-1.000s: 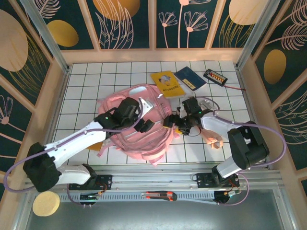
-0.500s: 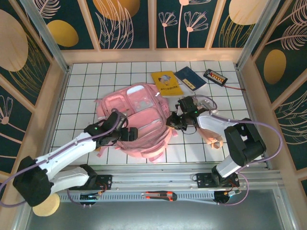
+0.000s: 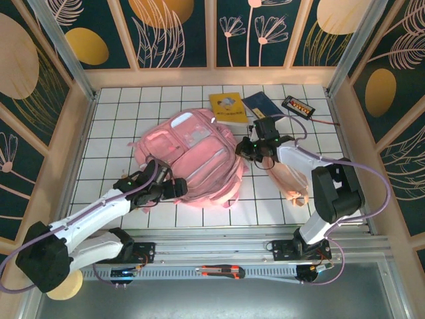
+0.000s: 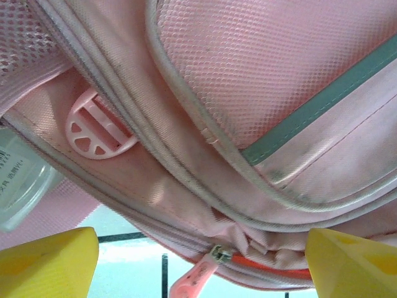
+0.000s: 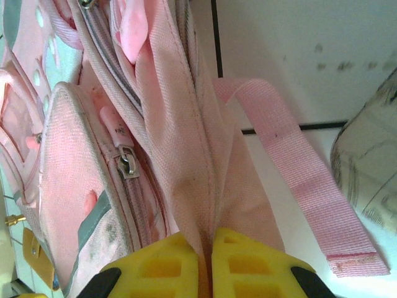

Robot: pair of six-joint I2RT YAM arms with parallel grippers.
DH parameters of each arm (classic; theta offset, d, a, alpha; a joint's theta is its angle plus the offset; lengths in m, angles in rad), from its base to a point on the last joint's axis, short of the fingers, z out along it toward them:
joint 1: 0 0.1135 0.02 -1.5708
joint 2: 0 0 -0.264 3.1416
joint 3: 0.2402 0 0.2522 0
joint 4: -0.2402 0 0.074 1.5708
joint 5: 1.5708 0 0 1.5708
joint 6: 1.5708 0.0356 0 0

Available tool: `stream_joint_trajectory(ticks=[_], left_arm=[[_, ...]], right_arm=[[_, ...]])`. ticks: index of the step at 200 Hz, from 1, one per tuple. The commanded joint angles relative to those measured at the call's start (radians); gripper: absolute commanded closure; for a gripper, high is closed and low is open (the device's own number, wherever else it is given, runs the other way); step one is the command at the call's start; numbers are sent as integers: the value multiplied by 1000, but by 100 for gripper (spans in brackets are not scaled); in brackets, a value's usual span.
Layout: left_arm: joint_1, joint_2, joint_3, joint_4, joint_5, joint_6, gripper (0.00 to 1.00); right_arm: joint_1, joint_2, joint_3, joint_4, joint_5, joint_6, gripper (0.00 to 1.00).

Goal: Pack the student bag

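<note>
Right gripper (image 5: 209,241): jaws pinched tight on a fold of fabric at the right edge of the student bag (image 3: 192,156). Left gripper (image 4: 200,251): jaws wide apart, gripping nothing, facing the bag's near-left edge by a zipper. The bag lies mid-table (image 3: 113,113). Bare tiles run along the table's left edge. A yellow book (image 3: 228,106) lies near the bag's far-right corner.

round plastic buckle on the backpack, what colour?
The buckle is pale pink, like the backpack fabric; clearest in left wrist view.

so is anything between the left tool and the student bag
Nothing visible: the open left tool sits right at the near edge of the student bag, and the right tool is shut on its fabric.
</note>
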Motion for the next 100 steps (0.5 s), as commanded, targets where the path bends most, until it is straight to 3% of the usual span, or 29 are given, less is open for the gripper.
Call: stream_joint_trajectory(ticks=[1,34,72,100], left_arm=[[18,22,1,29,35,7,14],[45,38,37,-3,34,39,14],[50,39,43,7,29,35,14],[50,42,45,-4,4,42,14]], right_arm=[[-37,26,97,30,43,-74,89],[-72,73,162,9,48,-120,82],[-82,58,111,13,-1,-105,56],[-86,29,50,21,-51,-81,52]])
